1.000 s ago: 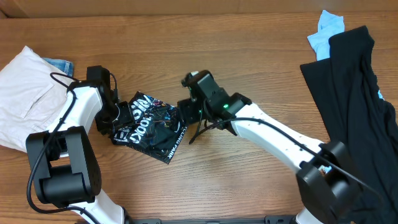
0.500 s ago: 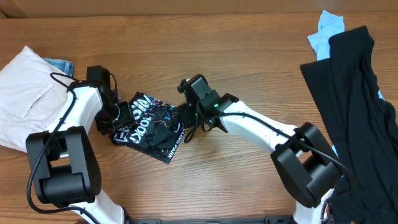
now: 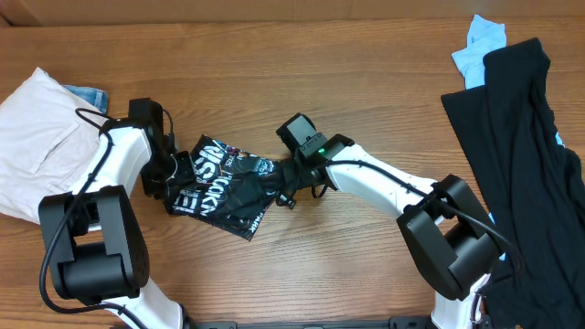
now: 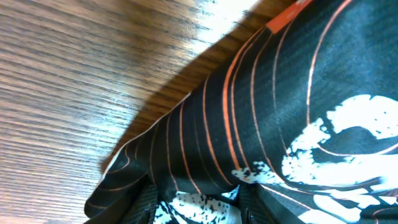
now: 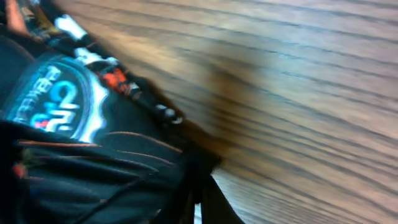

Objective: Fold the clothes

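**Both arms on the shirt, fold in progress**

Table (image 3: 366,82): wood. Dark garment pile (image 3: 521,155) hangs over the right edge and pale garment (image 3: 41,137) sits at the left edge, both likely queued. Light blue cloth (image 3: 483,37) is at the far right corner. Black printed shirt (image 3: 224,187) lies crumpled left of centre, nearer the front edge.

Left gripper (image 3: 178,174) is at its left end, jaws partly open with fabric bunched between them in the left wrist view, probably anchoring. Right gripper (image 3: 283,178) is at its right end. That wrist view is blurred, but the jaws look pinched on the hem, probably to spread the cloth flat.
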{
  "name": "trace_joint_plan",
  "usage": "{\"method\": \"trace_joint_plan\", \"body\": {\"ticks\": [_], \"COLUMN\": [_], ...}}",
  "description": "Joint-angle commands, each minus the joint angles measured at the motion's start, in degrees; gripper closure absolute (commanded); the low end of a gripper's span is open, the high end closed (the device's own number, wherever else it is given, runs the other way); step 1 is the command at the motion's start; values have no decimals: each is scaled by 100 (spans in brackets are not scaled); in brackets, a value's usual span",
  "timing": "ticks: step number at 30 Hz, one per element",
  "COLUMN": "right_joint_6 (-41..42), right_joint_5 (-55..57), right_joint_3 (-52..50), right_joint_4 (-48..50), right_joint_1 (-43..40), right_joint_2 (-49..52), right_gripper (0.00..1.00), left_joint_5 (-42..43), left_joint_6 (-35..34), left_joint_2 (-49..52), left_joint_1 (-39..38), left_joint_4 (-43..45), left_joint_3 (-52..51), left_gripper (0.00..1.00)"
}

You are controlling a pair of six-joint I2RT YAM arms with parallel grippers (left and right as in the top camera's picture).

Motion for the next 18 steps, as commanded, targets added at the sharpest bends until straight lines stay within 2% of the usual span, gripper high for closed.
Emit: {"method": "trace_joint_plan", "body": {"ticks": [1, 3, 4, 8, 12, 14, 18], "right_joint_6": [177, 177, 177, 153, -601, -1167, -1742], "right_joint_5": [345, 343, 345, 295, -844, -1799, -2253], "right_joint_3": [46, 46, 48, 63, 313, 525, 601], "right_joint_4": [-11, -11, -15, -59, -107, -177, -234], "right_joint_1": [-83, -85, -85, -85, -81, -50, 52], "right_joint_2": [52, 48, 35, -122, -664, -774, -750], "right_gripper": [62, 48, 46, 45, 46, 46, 46], "left_joint_5": [-37, -39, -39, -39, -37, -17, -17], "left_joint_6": [-39, -39, -39, -39, -42, -50, -127], "left_joint_2": [-76, -76, -76, -76, -76, -76, -76], "left_joint_1": [11, 11, 11, 11, 11, 11, 11], "left_joint_4": [-17, -35, -39, -74, -120, -90, -68], "left_joint_3": [-50, -50, -50, -50, -50, -50, -50], "left_gripper": [56, 55, 55, 55, 55, 55, 53]}}
